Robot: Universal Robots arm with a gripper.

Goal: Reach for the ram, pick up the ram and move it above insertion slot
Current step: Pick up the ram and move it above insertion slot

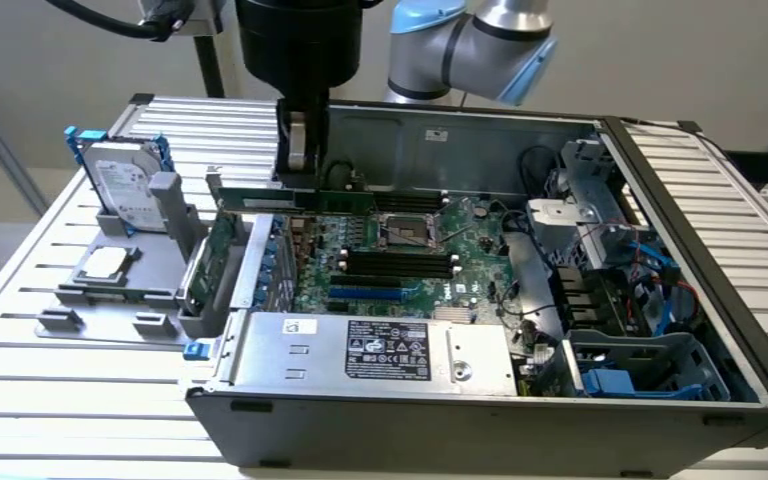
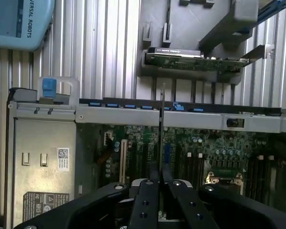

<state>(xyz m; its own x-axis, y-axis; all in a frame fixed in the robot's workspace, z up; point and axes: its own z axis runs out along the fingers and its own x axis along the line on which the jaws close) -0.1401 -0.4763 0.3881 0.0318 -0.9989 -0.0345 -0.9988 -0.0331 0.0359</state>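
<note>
Ram [image 1: 337, 197], a long green stick, hangs level in the upper middle of the exterior view, above the open computer case [image 1: 704, 250] and the far edge of the motherboard [image 1: 398, 250]. The claw [image 1: 301, 150] comes down from a black wrist at the top of that frame, and its fingers are clamped together on the stick near its middle. In the wrist view the ram [image 2: 161, 129] appears edge-on as a thin dark line rising from between the two black fingers [image 2: 148, 200] of the claw [image 2: 160, 179], which press against it from both sides. Beneath it in that view lie the motherboard [image 2: 205, 152] and its parallel dark memory slots [image 2: 190, 167].

In the exterior view, the memory slots [image 1: 391, 262] sit in the middle of the board, lower in the frame than the held stick, with the processor socket [image 1: 408, 230] just above them. A silver power supply [image 1: 371, 350] with a label fills the near part of the case. On the slatted metal counter [image 1: 91, 400] at the exterior view's left, a grey fixture [image 1: 117, 300] holds a silver hard drive [image 1: 124, 190] upright and a taller green expansion card [image 1: 213, 260] beside the case wall. The arm's pale blue joint [image 1: 471, 50] shows at the top of the frame.
</note>
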